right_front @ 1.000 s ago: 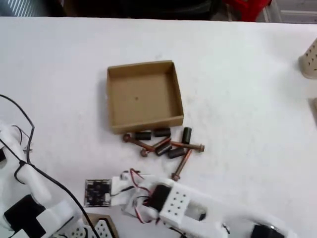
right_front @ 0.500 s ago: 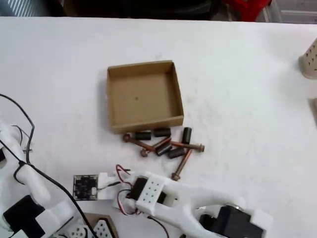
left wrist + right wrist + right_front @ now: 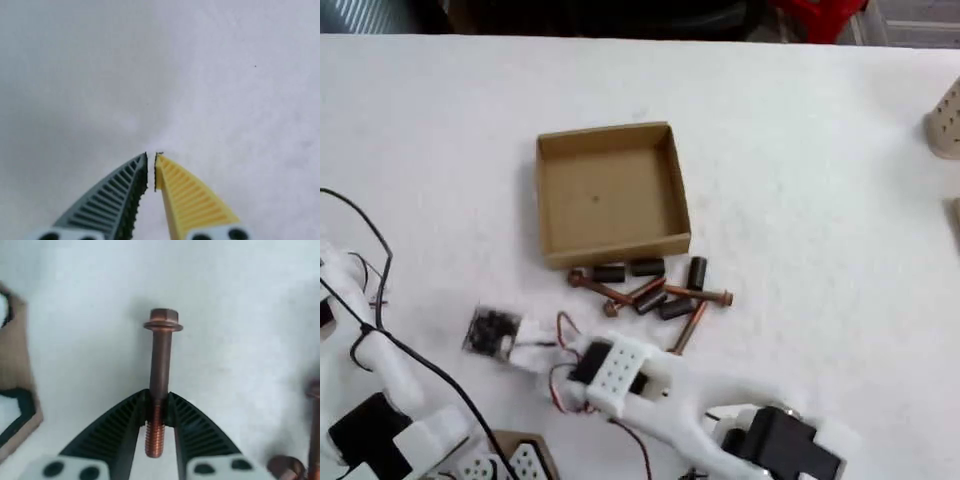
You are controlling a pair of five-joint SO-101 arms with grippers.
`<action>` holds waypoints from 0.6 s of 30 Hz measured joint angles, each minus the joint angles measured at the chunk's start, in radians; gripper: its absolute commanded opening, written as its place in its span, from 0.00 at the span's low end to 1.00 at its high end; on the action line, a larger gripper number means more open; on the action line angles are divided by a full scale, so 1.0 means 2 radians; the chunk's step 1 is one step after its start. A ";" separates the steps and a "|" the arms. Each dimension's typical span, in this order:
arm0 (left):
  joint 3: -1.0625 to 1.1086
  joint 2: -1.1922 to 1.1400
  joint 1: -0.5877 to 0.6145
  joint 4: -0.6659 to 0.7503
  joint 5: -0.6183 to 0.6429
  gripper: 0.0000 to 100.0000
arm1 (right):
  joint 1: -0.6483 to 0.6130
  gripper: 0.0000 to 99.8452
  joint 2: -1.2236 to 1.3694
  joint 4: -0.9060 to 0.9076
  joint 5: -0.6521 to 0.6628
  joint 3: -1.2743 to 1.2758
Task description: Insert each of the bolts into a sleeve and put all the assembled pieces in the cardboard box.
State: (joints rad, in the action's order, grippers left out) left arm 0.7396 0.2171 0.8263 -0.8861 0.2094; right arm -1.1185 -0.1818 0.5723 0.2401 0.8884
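My right gripper is shut on the threaded end of a copper bolt; the flanged head points away from it over the white table. In the high view the right arm lies across the table's front and covers its own gripper. Beyond it, loose copper bolts and several black sleeves lie in a pile in front of the open cardboard box. My left gripper is shut with nothing between its grey and yellow fingers, above bare table. The left arm sits at the front left.
A brown cardboard piece lies beside the held bolt, and more bolts lie at the other side. A pale perforated object stands at the far right edge. The table is white and bare around the box.
The right arm has swung left and then away from the front edge, toward the pile. The pile and the box have not moved.
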 measured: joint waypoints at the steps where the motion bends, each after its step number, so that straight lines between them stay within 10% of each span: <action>1: 0.000 0.000 0.000 0.000 0.000 0.06 | 0.014 0.02 0.000 0.013 -0.010 -0.009; 18: 0.000 0.000 -0.002 0.000 0.003 0.06 | 0.150 0.02 -0.114 0.157 -0.156 -0.050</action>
State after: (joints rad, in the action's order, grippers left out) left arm 0.7396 0.2171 0.8232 -0.8861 0.2156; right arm -0.8193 -0.4104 0.8853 -0.0713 0.7887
